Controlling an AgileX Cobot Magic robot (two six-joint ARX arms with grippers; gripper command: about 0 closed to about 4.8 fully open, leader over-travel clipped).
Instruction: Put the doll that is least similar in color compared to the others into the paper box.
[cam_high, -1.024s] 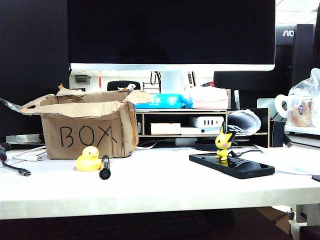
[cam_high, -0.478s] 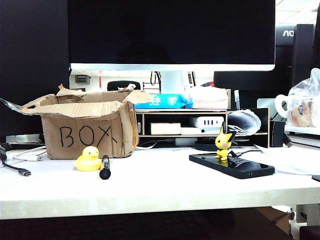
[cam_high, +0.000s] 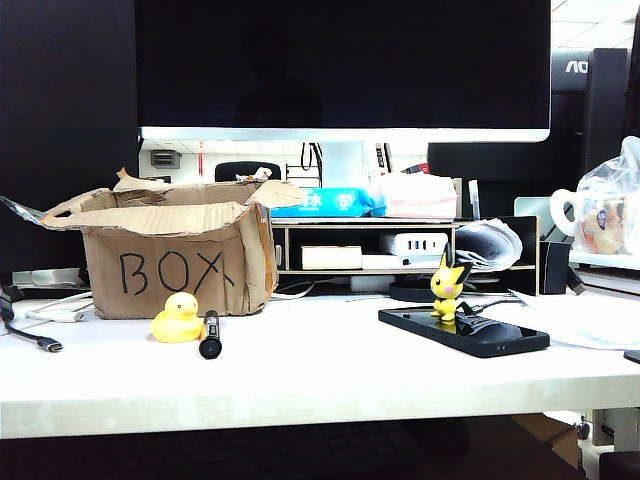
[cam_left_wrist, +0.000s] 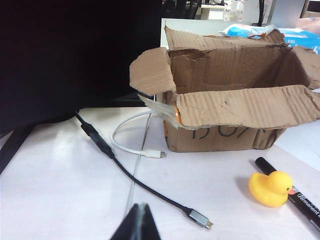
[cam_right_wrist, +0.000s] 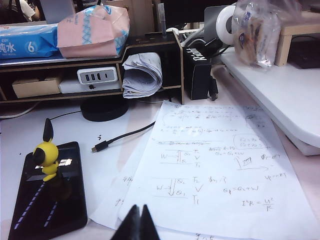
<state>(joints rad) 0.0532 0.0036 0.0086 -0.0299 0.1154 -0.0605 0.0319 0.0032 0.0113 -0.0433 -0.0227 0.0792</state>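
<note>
**Torn cardboard box stands open on a crowded white surface**

The paper box (cam_high: 175, 255) sits at the left of the white surface (cam_high: 320, 375), its ragged flaps folded outward and "BOX" written in black marker on its front. In the left wrist view its inside (cam_left_wrist: 240, 67) looks bare as far as can be seen. The whitish doll cannot be made out in any view.

Just in front of the box sits a yellow rubber duck (cam_high: 177, 319), with a black marker (cam_high: 210, 334) lying just beside it; the left wrist view shows "Permanent" printed on the marker's barrel (cam_left_wrist: 300, 200). A black USB-C cable (cam_left_wrist: 145, 187) and a white cable (cam_left_wrist: 132, 145) trail over the surface left of the box.

Further right, a yellow pointy-eared figure (cam_high: 447, 285) with black ear tips stands on a black phone (cam_high: 463, 331). Handwritten sheets of paper (cam_right_wrist: 215, 170) lie beside the phone.

Behind everything rises a large dark monitor (cam_high: 340, 65) over a wooden desk shelf (cam_high: 400, 245), which carries a blue wipes pack (cam_high: 325, 203), a pink pack (cam_high: 417, 195) and a white charger (cam_high: 413, 243). At the far right lies a clear plastic bag (cam_high: 610, 210).

The left gripper (cam_left_wrist: 138, 222) hangs low over the surface near the cables, its fingers pressed together. The right gripper (cam_right_wrist: 138, 224) hangs over the papers, fingers likewise closed on nothing.
</note>
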